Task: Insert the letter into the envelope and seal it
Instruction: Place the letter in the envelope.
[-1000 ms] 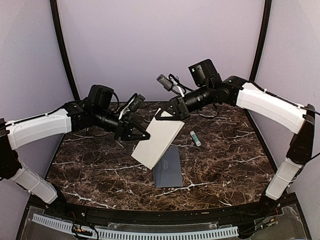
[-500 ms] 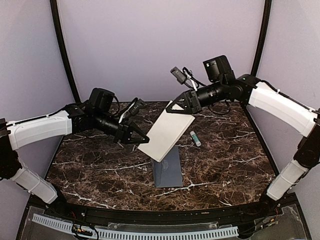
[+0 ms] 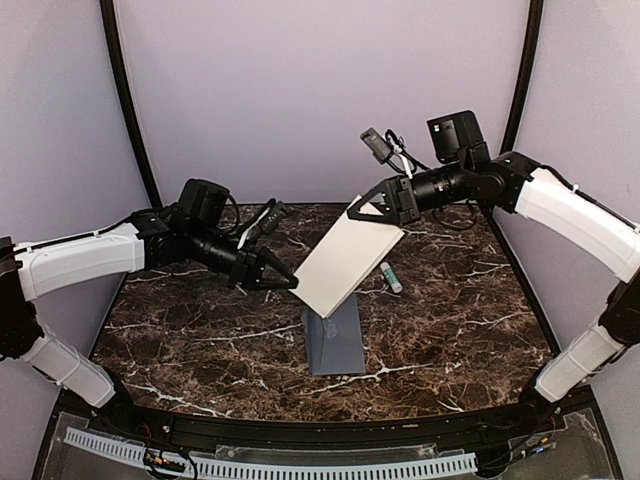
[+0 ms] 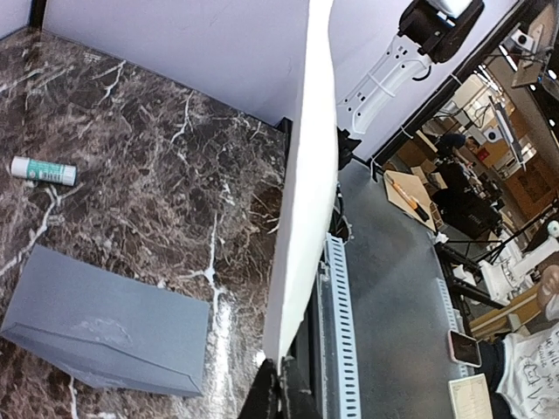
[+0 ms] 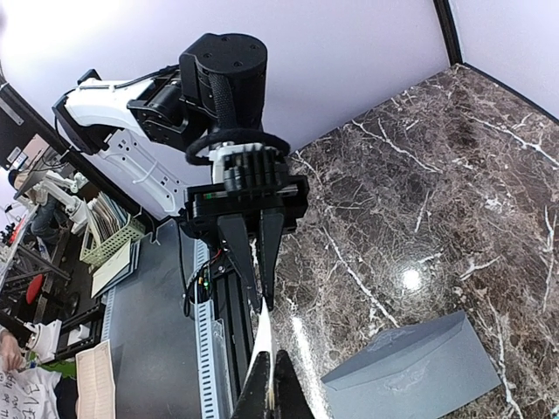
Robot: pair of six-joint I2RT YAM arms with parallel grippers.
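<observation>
The cream letter (image 3: 345, 265) hangs tilted in the air above the table, held at two corners. My right gripper (image 3: 356, 215) is shut on its upper corner. My left gripper (image 3: 291, 284) is shut on its lower left corner. In the left wrist view the letter (image 4: 306, 175) shows edge-on, rising from my left gripper (image 4: 281, 386). The right wrist view has the sheet (image 5: 265, 336) as a thin strip between my right gripper (image 5: 272, 377) and the left fingers (image 5: 267, 262). The grey envelope (image 3: 335, 340) lies flat on the table under the letter, also seen as a grey envelope (image 4: 105, 319) and envelope (image 5: 419, 375).
A small white glue stick (image 3: 390, 277) with a green end lies on the dark marble table (image 3: 200, 330), right of the letter; the glue stick (image 4: 44, 171) also shows in the left wrist view. A white slotted rail (image 3: 270, 465) runs along the near edge.
My right gripper has carried the letter up and to the right. My left gripper has closed on the letter's lower left corner. The envelope and glue stick have not moved.
</observation>
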